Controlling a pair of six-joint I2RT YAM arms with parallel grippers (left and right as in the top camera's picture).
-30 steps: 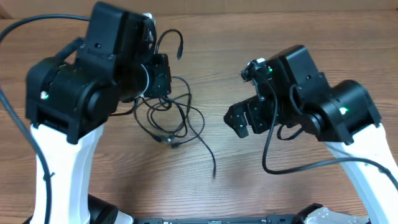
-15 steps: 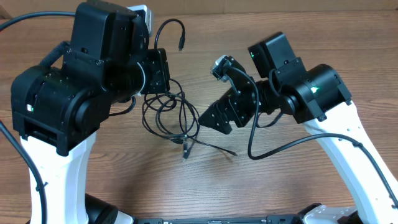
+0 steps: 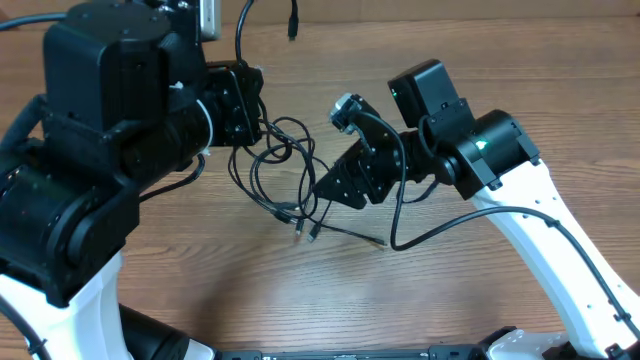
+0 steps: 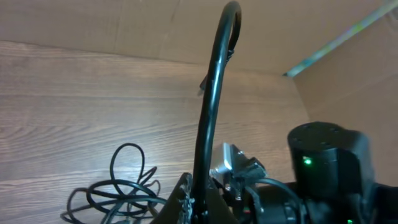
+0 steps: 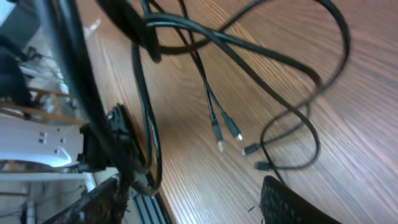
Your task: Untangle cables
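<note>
Left gripper (image 3: pixel 250 108): jaws pressed together on one strand of the cables (image 3: pixel 283 172). In the left wrist view that strand rises from between the fingers and curves over at the top. Right gripper (image 3: pixel 336 187): fingers spread apart, lowered at the right edge of the tangle, loose strands passing between them in the right wrist view, none pinched. Cables: thin black loops hanging from the left gripper above the wooden table (image 3: pixel 520 60), with small plug ends (image 3: pixel 306 232) trailing toward the near edge.
</note>
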